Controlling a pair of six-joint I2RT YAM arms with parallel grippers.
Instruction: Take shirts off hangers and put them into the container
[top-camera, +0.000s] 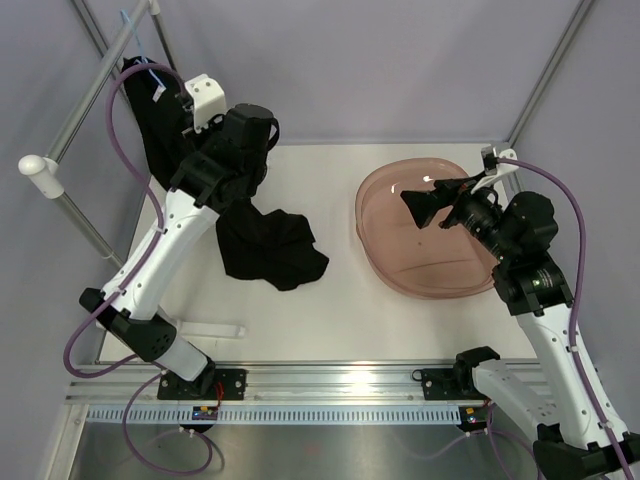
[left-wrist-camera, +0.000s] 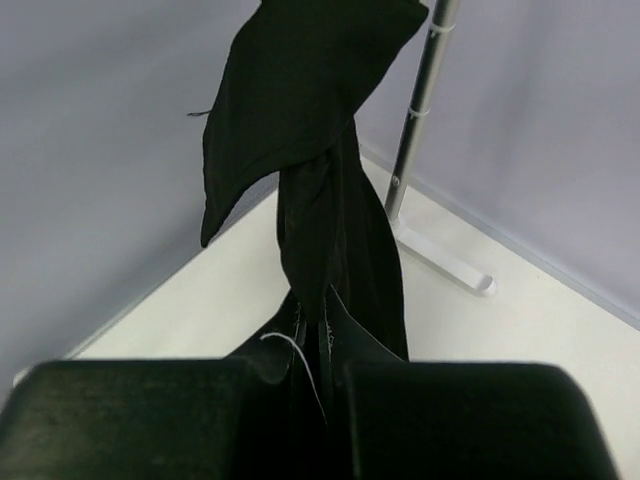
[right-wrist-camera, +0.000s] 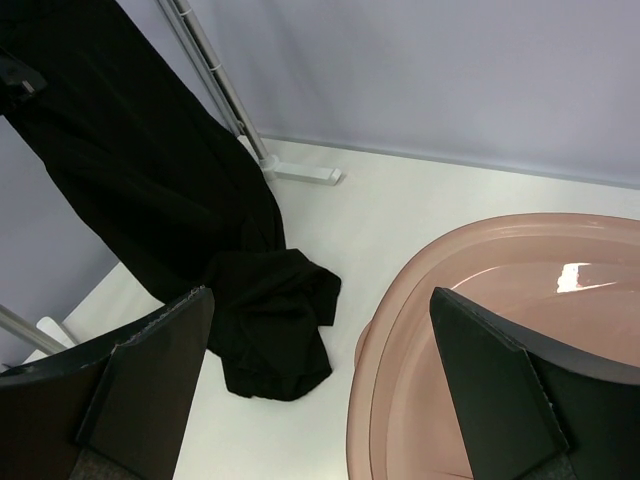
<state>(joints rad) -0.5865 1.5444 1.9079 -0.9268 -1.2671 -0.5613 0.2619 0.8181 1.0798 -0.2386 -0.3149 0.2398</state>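
We judge the task barely begun: the black shirt (top-camera: 268, 248) hangs by its upper part from the light-blue hanger (top-camera: 133, 40) on the rack pole (top-camera: 95, 92) at the far left corner, while its lower part lies crumpled on the worktop (top-camera: 340, 320). The left end effector (left-wrist-camera: 322, 385) is pressed together on a gathered fold of the shirt's hanging middle, so we read a grip as made but the pull off the hanger as not yet done. The pink container (top-camera: 366, 235) sits well apart on the right, and we see nothing inside it. The right end effector (right-wrist-camera: 320, 292) hovers over the tub's rim with its fingers spread wide, pinching nothing. Freeing the shirt, carrying it across and dropping it in all remain.
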